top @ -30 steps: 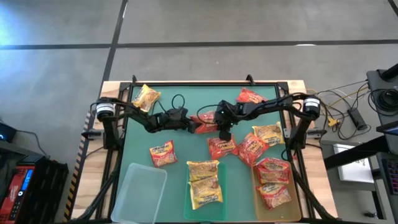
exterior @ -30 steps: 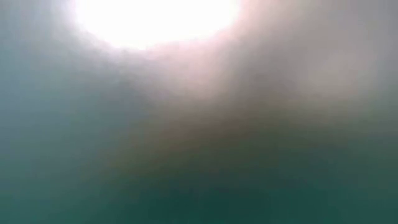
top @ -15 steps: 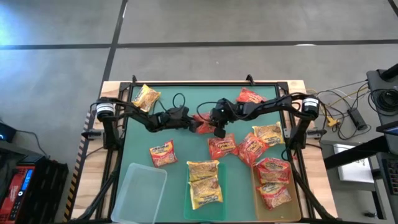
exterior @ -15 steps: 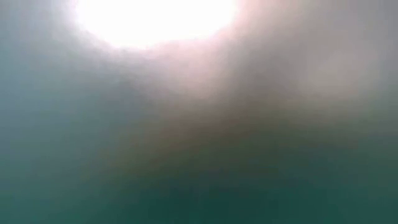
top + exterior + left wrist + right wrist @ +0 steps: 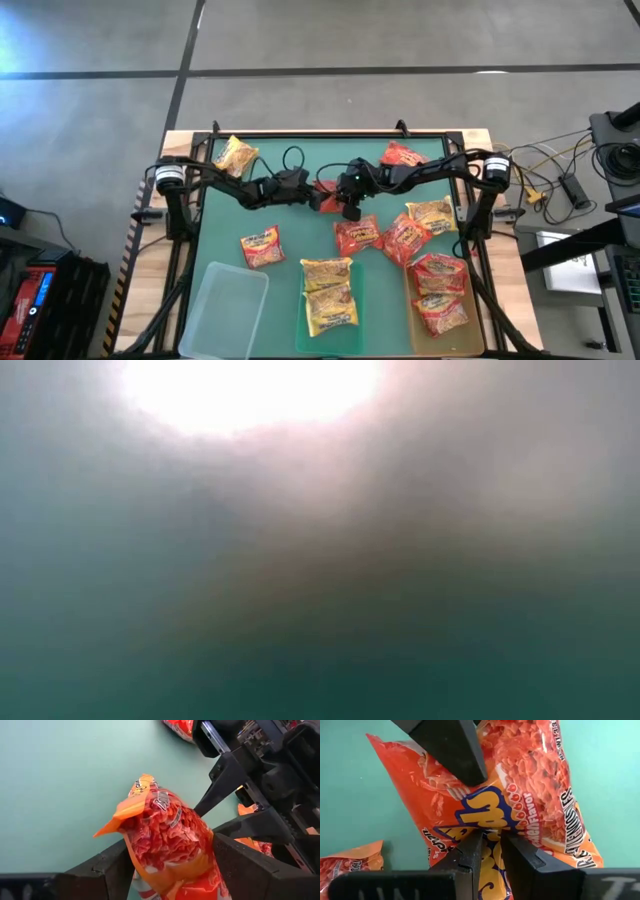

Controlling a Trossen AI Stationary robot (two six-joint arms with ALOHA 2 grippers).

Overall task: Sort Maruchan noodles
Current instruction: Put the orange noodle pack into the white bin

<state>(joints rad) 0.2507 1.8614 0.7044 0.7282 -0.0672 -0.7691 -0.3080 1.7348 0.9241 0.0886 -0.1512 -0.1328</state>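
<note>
Since a second ago the right gripper (image 5: 350,207) has drawn back from the loose packets toward mid-mat, and the orange-red packet (image 5: 325,193) has lifted with it. Its fingers (image 5: 470,852) pinch that packet's lower edge; the left gripper (image 5: 312,196) has its wide-spread fingers (image 5: 115,865) on either side of the same packet, so both arms meet at the centre of the green mat (image 5: 290,225). The near-left mat is open, but the strip along the far edge has a packet towards each end. Counted from above: three trays. The clear tray (image 5: 225,298) holds nothing, the green tray (image 5: 305,320) two yellow packets, the amber tray (image 5: 412,315) two red ones. Six packets lie loose on the mat. Only the wrist views show the grip; the low view is a blur
</note>
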